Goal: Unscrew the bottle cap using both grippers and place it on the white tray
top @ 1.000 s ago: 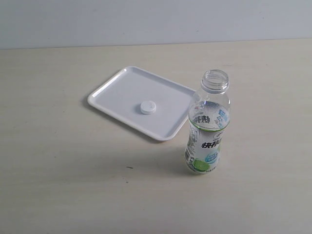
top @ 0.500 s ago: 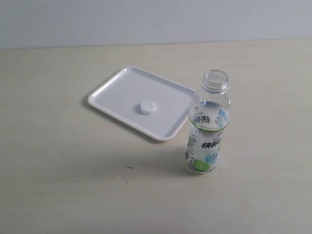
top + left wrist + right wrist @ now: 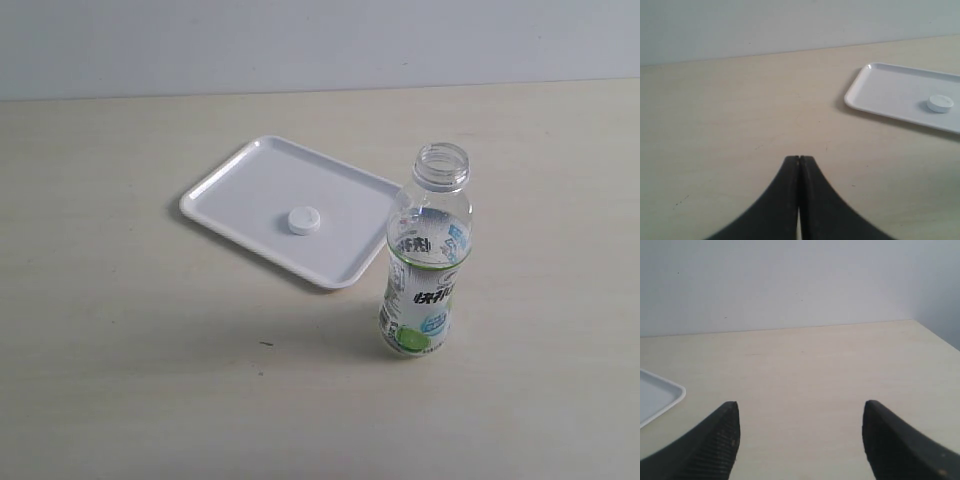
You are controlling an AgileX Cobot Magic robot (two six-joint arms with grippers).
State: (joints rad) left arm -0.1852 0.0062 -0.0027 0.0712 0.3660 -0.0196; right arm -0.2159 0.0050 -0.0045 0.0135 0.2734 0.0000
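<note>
The bottle cap (image 3: 303,220) lies flat on the white tray (image 3: 250,190), near its middle; the left wrist view also shows the cap (image 3: 940,103) on the tray (image 3: 890,92). The bottle (image 3: 425,270) stands upright and uncapped on the table, just off the tray's right corner. Neither gripper appears in the exterior view. My left gripper (image 3: 799,159) is shut with nothing between its black fingers, over bare table well away from the tray. My right gripper (image 3: 800,412) is open and empty, with a corner of the tray (image 3: 660,395) at the view's edge.
A pale wooden table (image 3: 120,350) carries everything, with a grey wall (image 3: 300,40) behind its far edge. The right wrist view shows the table's corner edge (image 3: 935,335).
</note>
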